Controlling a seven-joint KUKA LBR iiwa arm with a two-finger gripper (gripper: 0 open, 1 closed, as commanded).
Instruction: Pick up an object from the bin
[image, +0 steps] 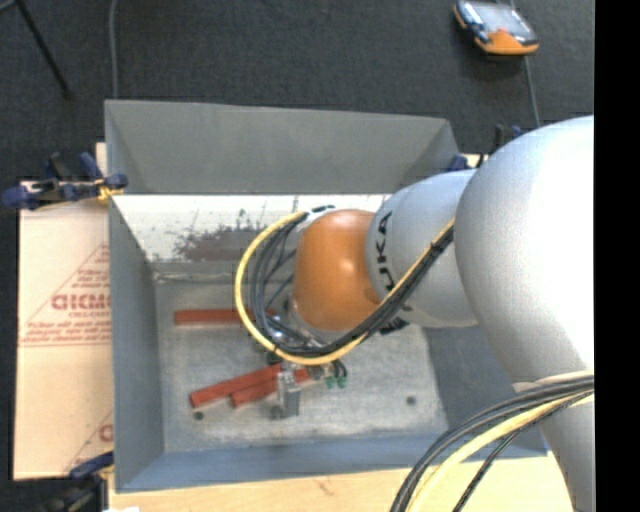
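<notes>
**Q:** Where is the claw positioned, and in what state is it?

**A:** The claw (288, 395) is seen low over the bin floor, near the middle and toward the view's lower wall. Whether it is wide, narrow or holding something cannot be told; its tip is partly covered by the wrist above it.

**Q:** Which thing lies nearest to it?

**A:** A long red-brown stick (232, 386) is laid slantwise on the floor, with its right end raised toward the claw. That end is met by the claw's tip, but contact cannot be confirmed. A shorter red-brown piece (246, 398) is placed just beside the stick, on its lower side. A small green piece (338, 378) is seen just to the right of the claw.

**Q:** What else is found in the bin?

**A:** A flat red-brown strip (205, 317) is laid level farther up the view, apart from the stick. A dark speck (410, 402) is noted on the floor, well to the right.

**Q:** What is located above the claw?

**A:** An orange cover (335, 270) is mounted on the wrist and ringed by looped cables (243, 290). The white arm (520, 250) is extended in from the right, over the grey bin (135, 330).
</notes>
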